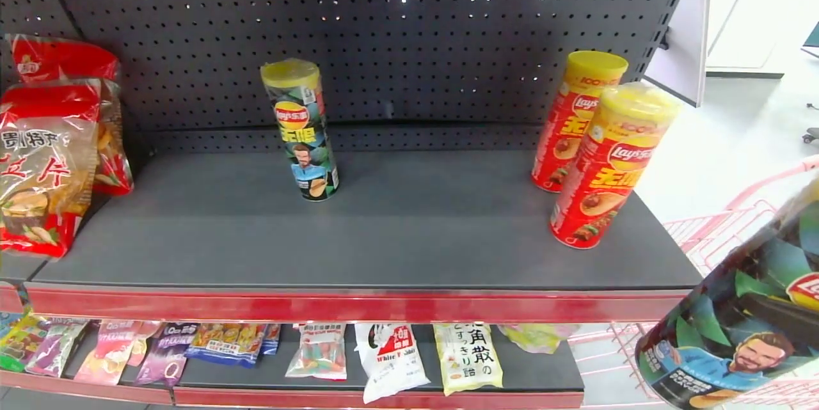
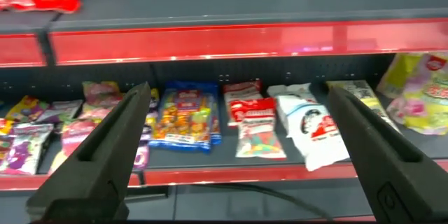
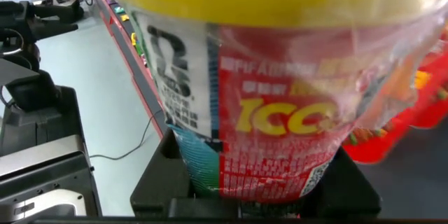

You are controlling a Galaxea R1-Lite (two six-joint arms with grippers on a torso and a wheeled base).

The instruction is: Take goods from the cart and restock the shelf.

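Chips can (image 1: 736, 327) held up beside the pink cart (image 1: 723, 224), off the shelf's (image 1: 384, 250) front right corner | right gripper (image 3: 259, 192) clamped tight around it | left gripper (image 2: 238, 105) spread wide, holding nothing, pointed at lower-shelf candy bags (image 2: 185, 115) | two red cans (image 1: 598, 167) near shelf's right edge

1. your left gripper (image 2: 238, 91) is held level, its two dark fingers (image 2: 105, 154) spread wide with nothing between them.
2. your right gripper (image 3: 259, 189) is clamped on a chip can (image 3: 280, 112), one jaw on each side of its body.
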